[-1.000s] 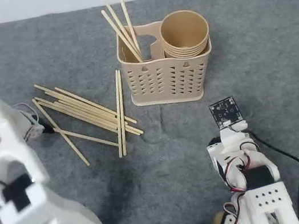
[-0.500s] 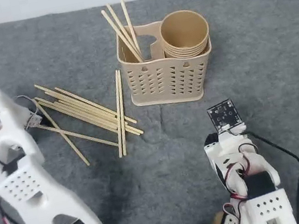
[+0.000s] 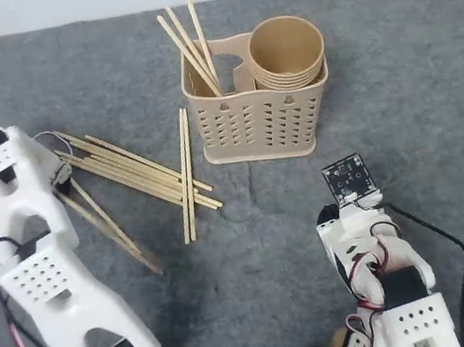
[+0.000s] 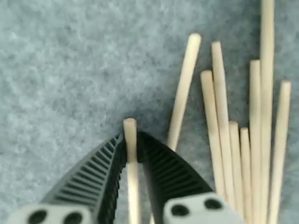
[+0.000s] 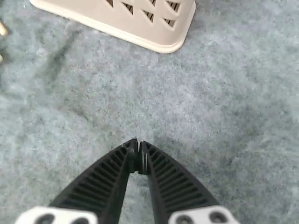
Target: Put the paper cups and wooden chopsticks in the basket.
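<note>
Wooden chopsticks [image 3: 137, 170] lay scattered on the grey carpet [image 3: 432, 84] just beside the basket [image 3: 259, 124]; three more stood tilted in the basket compartment nearer the pile; stacked paper cups [image 3: 287, 51] sat in the other compartment; the left gripper [image 4: 131, 135] had its jaws clamped on a single chopstick [image 4: 129, 127] at the pile's end away from the basket; the right gripper [image 5: 138, 147] hung low over the carpet near the basket's front, jaws closed on nothing.

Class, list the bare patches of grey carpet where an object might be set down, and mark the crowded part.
Bare: the grey carpet right of the beige perforated plastic basket, and the strip between basket and right gripper. Crowded: left of the basket, where loose wooden chopsticks lie and the left gripper holds one.
</note>
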Controlling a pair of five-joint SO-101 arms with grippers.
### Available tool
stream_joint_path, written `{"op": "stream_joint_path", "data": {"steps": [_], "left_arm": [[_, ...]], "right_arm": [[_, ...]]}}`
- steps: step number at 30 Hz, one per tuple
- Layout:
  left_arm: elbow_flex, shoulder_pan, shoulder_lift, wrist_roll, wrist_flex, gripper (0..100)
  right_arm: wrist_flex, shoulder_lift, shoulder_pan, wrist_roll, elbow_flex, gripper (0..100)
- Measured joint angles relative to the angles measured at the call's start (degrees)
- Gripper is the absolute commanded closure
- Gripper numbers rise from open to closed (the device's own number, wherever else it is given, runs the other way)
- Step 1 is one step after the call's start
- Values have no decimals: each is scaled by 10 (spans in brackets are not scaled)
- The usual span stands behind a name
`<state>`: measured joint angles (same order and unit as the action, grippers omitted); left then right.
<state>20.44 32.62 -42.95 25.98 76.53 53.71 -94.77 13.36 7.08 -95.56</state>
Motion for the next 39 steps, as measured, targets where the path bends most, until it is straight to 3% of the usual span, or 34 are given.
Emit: {"op": "stream_joint_path", "data": {"steps": [14, 22, 28, 33, 39], "left_arm": [[-2, 7, 88, -3, 64, 988], [-90, 3, 192, -62, 95, 988], [-226, 0, 317, -62, 14, 988], [-365, -11, 465, -107, -62, 988], [-444, -27, 663, -120, -89, 988]], "right_arm": [[0, 0, 0, 0, 0, 990], [0, 0, -1, 0, -2, 990], [0, 0, 0, 0, -2, 990], [0, 0, -1, 0, -2, 990], [0, 0, -11, 0, -2, 990]]}}
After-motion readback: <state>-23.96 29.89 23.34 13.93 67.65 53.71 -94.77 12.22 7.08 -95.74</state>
